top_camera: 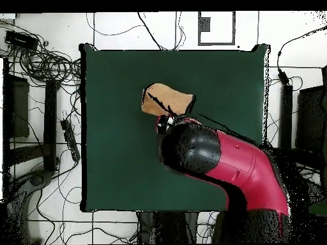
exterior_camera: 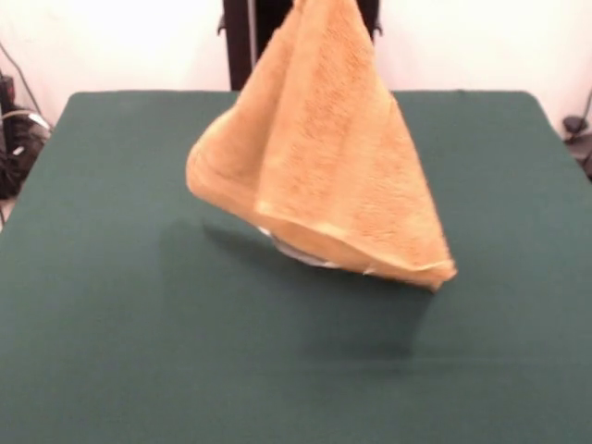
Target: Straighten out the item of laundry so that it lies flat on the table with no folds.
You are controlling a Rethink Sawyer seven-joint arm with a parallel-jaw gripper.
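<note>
The orange-tan towel (exterior_camera: 324,157) hangs in the air over the middle of the dark green table (exterior_camera: 111,277). It is pinched at a top corner at the picture's upper edge. It drapes down in a cone with vertical folds, and its lower edge hangs above its shadow on the table. In the overhead view the towel (top_camera: 169,99) shows as a small bunched shape just beyond the red and black arm (top_camera: 217,156). The arm's head covers my gripper there. In the front view the gripper is above the upper edge. The towel's hanging shows the grip.
The black pedestal (exterior_camera: 242,42) stands behind the table's far edge. Cables and dark equipment (top_camera: 38,64) lie on the floor around the table (top_camera: 115,159). Green tabletop surrounds the towel on all sides.
</note>
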